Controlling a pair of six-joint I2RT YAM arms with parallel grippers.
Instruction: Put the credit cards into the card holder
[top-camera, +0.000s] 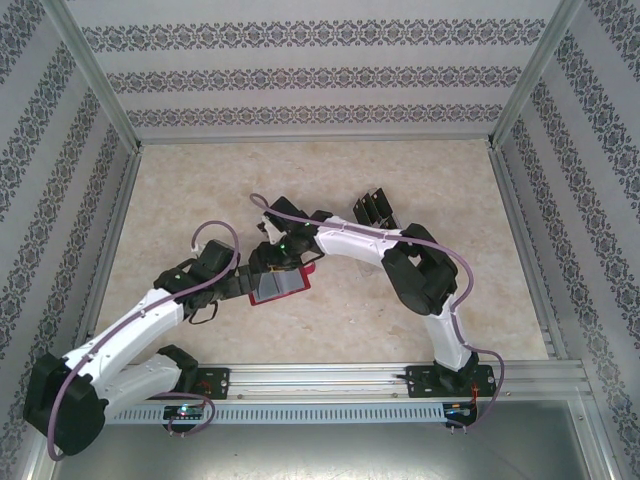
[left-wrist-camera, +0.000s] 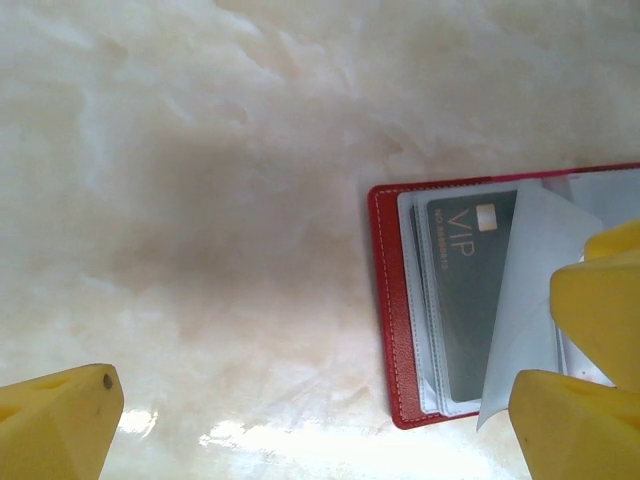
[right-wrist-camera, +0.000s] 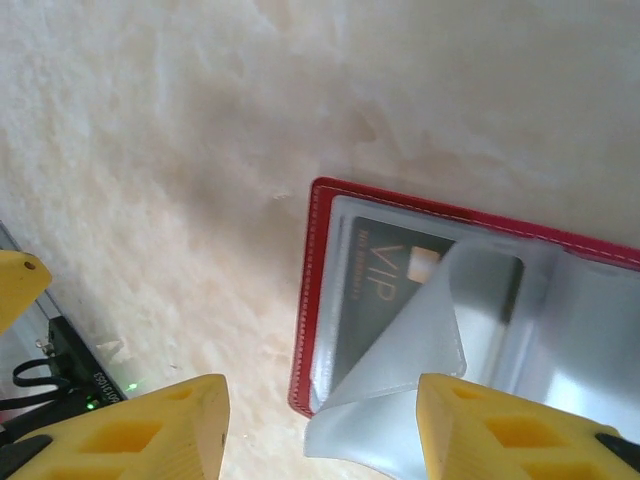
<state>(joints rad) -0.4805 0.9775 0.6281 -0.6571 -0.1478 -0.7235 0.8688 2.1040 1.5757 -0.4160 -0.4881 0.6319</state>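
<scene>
- On the pale table (top-camera: 200, 190), the red wallet (top-camera: 283, 290) lies open and flat with its grey inside facing up. It is right by the tips of both arms.
- Inside the wallet, a black card (left-wrist-camera: 465, 290) with "VIP" on it sits in a clear pocket next to the red edge.
- A clear flap (right-wrist-camera: 405, 375) is lifted up off that card and curls over part of it.
- The right claw (right-wrist-camera: 320, 390) is about half open. The loose end of the flap sits between its two yellow fingers, right up against one finger (right-wrist-camera: 490, 430). The flap is not pinched.
- The left claw (left-wrist-camera: 315, 395) is open as wide as it goes and has hold of nothing. One yellow finger (left-wrist-camera: 55, 420) hangs over bare table, well apart from the wallet. The other finger is over the wallet's near edge.
- Far back on the table, well apart from the wallet, more black cards (top-camera: 383, 203) stand in a rack (top-camera: 366, 212).
</scene>
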